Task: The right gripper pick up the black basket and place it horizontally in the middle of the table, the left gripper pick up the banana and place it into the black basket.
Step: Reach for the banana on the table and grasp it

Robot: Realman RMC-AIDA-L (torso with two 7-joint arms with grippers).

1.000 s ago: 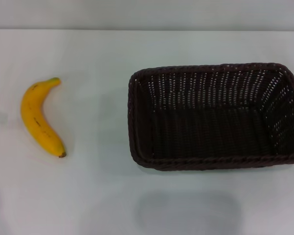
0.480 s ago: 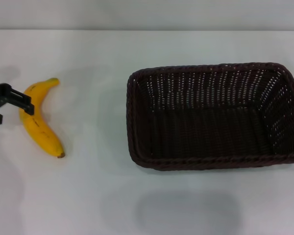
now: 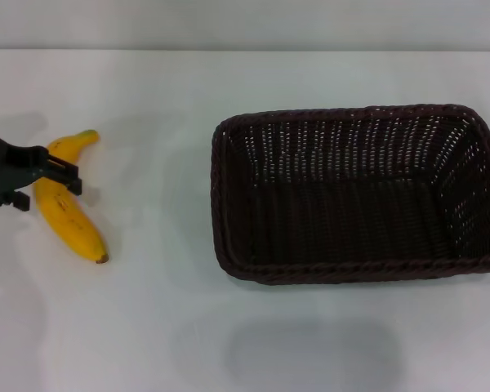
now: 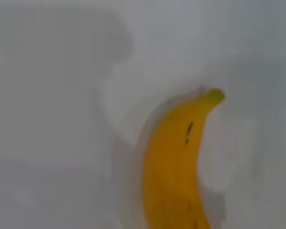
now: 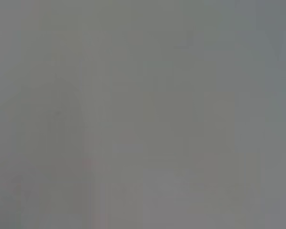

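The yellow banana (image 3: 73,224) lies on the white table (image 3: 147,327) at the left, with its greenish stem toward the back. My black left gripper (image 3: 53,189) has come in from the left edge and hovers over the banana's upper half, its two fingers apart, with nothing held. The left wrist view shows the banana (image 4: 174,162) close below on the table. The black basket (image 3: 335,273) stands upright at the centre-right with its long side across the view, and it holds nothing. My right gripper is out of view; the right wrist view shows only a plain grey surface.
The table's far edge (image 3: 245,51) runs across the top of the head view. A bare strip of table lies between the banana and the basket. A faint grey shadow (image 3: 310,355) lies on the table in front of the basket.
My left gripper entered from the left edge and moved right until it was over the banana's upper half. The banana and the basket have not moved.
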